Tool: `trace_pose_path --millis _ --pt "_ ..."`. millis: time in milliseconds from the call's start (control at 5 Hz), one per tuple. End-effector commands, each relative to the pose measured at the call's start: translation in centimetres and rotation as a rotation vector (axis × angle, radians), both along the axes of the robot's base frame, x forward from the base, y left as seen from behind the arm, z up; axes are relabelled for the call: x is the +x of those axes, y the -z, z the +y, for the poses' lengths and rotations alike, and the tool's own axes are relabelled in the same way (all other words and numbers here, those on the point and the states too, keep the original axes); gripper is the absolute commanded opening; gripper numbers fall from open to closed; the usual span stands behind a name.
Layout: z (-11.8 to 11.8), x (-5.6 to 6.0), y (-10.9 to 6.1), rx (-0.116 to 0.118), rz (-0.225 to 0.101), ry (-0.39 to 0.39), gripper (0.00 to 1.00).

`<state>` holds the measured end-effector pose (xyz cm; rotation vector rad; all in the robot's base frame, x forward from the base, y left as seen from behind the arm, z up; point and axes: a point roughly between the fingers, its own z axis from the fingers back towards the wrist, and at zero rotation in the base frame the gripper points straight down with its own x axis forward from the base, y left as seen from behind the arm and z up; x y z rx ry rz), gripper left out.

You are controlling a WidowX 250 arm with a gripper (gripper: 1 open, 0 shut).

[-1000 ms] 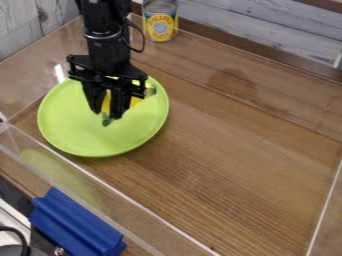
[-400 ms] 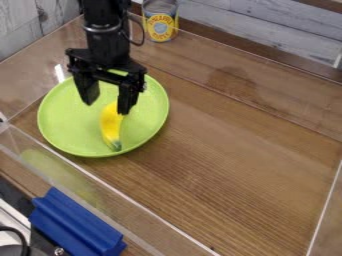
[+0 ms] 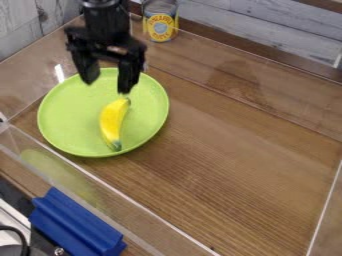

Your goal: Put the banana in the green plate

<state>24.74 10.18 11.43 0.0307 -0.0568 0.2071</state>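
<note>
A small yellow banana (image 3: pixel 114 122) with a greenish tip lies inside the lime-green plate (image 3: pixel 64 125) on the wooden table, left of centre. My black gripper (image 3: pixel 108 72) hangs above the plate's far side, pointing down. Its two fingers stand wide apart with nothing between them, and they are clear of the banana.
A yellow-labelled can (image 3: pixel 160 27) stands at the back behind the arm. A blue block (image 3: pixel 78 232) lies at the front left outside a clear wall (image 3: pixel 80 170). Bare wood stretches to the right of the plate.
The gripper opened and let go of the banana, which now lies on the plate. The gripper then rose straight up, away from it.
</note>
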Motion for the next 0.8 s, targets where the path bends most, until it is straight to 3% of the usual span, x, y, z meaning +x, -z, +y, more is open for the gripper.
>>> trace_pose_path --millis 0,600 --pt "0.31 0.71 -3.2 0.031 -0.074 0.016 1.0" --pt "-0.06 0.34 -2.95 0.021 -0.072 0.028 1.0"
